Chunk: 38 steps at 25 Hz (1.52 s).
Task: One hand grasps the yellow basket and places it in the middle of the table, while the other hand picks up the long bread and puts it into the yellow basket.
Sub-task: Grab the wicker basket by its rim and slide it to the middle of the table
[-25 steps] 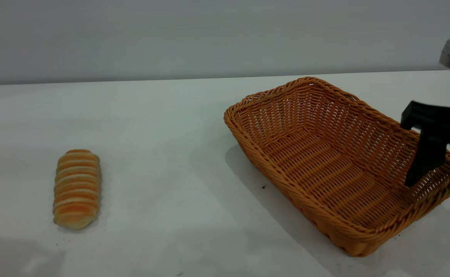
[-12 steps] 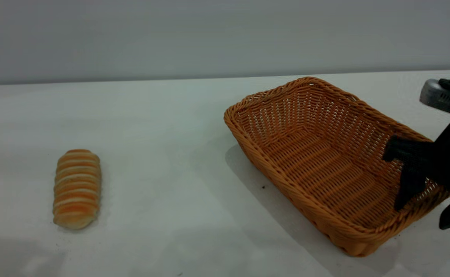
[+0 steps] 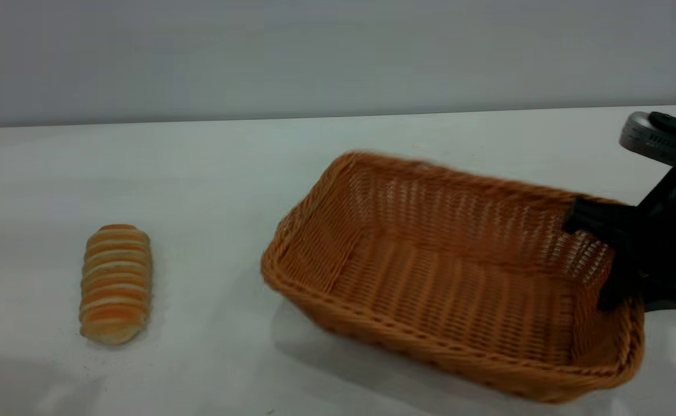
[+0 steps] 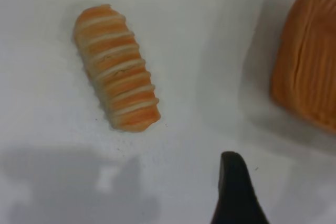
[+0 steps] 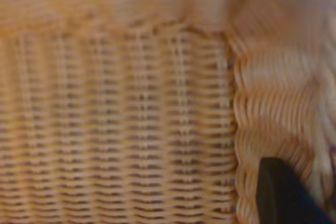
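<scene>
The yellow basket, a large rectangular orange-tan woven wicker basket with sloping sides and a braided rim, sits on the plain white table at the right of the exterior view, blurred along its far rim, with its long sides running across the view. Its right end wall lies between the jaws of the right gripper, a black angular plastic gripper with a grey vented part above it: one black finger reaches over the far right corner of the rim and down inside the basket, while the other part of the gripper sits outside the wall at the view's right edge. The jaws stand narrow, closed on that wall. In the right wrist view the wicker weave fills nearly everything, with one dark fingertip in front of it.

The long bread, a small oblong roll with crosswise orange-brown and cream stripes and rounded ends, lies flat on the table, well apart from the right gripper's jaws and from the near left corner of the basket. In the left wrist view the bread lies ahead of a single black fingertip of the left gripper, apart from it, with a corner of the basket off to one side. Only that one fingertip shows, so I cannot tell how the left jaws stand.
</scene>
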Each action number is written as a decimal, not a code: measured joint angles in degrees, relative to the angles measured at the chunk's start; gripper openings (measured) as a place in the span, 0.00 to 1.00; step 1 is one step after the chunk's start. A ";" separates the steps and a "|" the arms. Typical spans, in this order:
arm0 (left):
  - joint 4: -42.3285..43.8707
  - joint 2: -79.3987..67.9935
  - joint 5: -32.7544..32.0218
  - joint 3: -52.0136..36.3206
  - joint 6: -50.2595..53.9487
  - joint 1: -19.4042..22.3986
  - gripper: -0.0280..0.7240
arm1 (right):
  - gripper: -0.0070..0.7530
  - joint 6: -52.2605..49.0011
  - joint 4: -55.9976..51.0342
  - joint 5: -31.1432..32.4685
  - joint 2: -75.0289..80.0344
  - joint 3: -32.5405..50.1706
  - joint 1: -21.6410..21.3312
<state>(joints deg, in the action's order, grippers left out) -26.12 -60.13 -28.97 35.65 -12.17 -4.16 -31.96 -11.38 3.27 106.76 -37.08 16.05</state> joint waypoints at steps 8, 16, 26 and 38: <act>-0.04 0.00 0.00 0.00 -0.41 0.00 0.73 | 0.07 11.90 -2.94 12.36 0.50 -12.24 0.61; -0.06 0.00 0.00 0.00 -0.41 0.00 0.73 | 0.07 29.46 -20.32 16.66 5.65 -19.75 4.01; -1.52 -0.25 0.41 0.00 -0.41 -0.01 0.73 | 0.32 60.10 -43.98 14.61 8.57 -20.36 5.13; -3.34 -13.86 5.89 2.22 -0.41 -0.01 0.73 | 0.92 71.97 -32.01 19.94 2.44 -20.36 5.18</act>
<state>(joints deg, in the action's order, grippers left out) -29.46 -73.99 -23.09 37.86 -12.59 -4.17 40.01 -43.39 23.22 109.20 -57.44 21.23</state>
